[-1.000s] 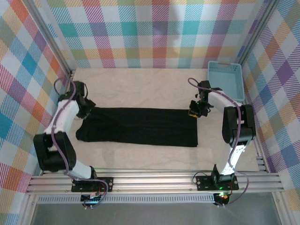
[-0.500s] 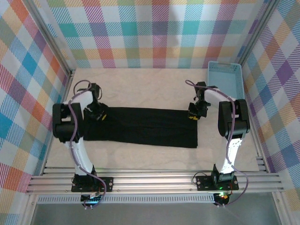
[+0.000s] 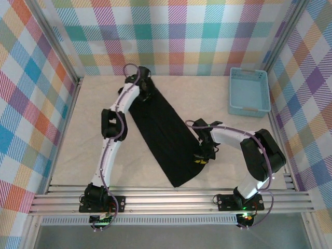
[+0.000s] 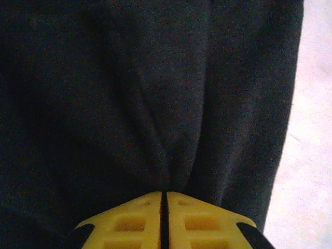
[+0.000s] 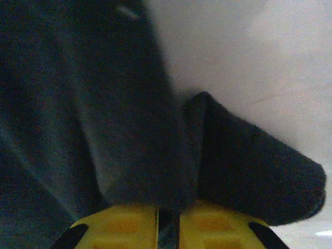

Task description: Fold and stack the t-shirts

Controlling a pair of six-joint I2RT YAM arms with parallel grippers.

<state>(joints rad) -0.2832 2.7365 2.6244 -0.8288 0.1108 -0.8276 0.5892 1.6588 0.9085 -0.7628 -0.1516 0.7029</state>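
Looking down, top view showed the black t-shirt (image 3: 165,134) lying diagonally across the table (image 3: 78,150); wrist views added pinch detail: left gripper (image 4: 164,197) clamped its far end, right gripper (image 5: 168,213) its near-right edge.

Table (image 3: 72,140): cream top, faintly marbled, flat. Aluminium rail (image 3: 171,199) runs along the near edge. Two things lie on it.
1) Black cloth t-shirt (image 3: 163,132), folded into a long narrow strip and lying diagonally. One end is close to the far edge, left of centre; the other is close to the near edge, around centre. The right long edge is bunched into a raised fold partway down.
2) Light-blue rectangular plastic basket (image 3: 249,93), in the far right corner. Upright, long side along the right edge, well apart from the strip.
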